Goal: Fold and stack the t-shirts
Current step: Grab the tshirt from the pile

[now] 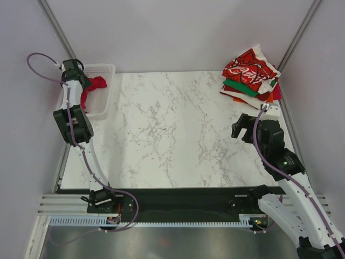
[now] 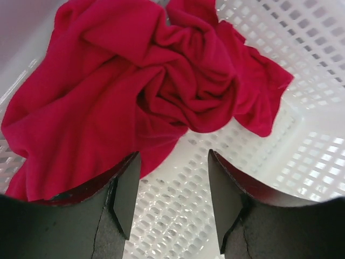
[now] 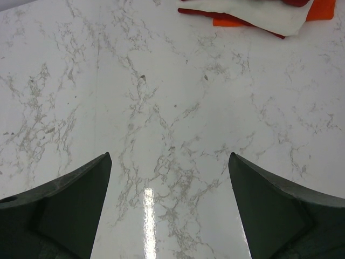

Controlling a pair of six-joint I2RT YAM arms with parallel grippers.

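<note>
One crimson t-shirt (image 2: 151,81) lies crumpled in the basket (image 2: 302,135) at the far left corner. Your left gripper (image 2: 172,162), jaws spread above it, may snag the mesh or drag the basket along. Your right gripper (image 3: 170,159) hovers spread near the far-right stack (image 1: 250,78).

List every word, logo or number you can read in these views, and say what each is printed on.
"Coca-Cola": white script on the topmost folded red t-shirt. It is small and creased, so this is only a likely reading.
Nothing else: no text shows on the crimson t-shirt, the basket or the table.
</note>
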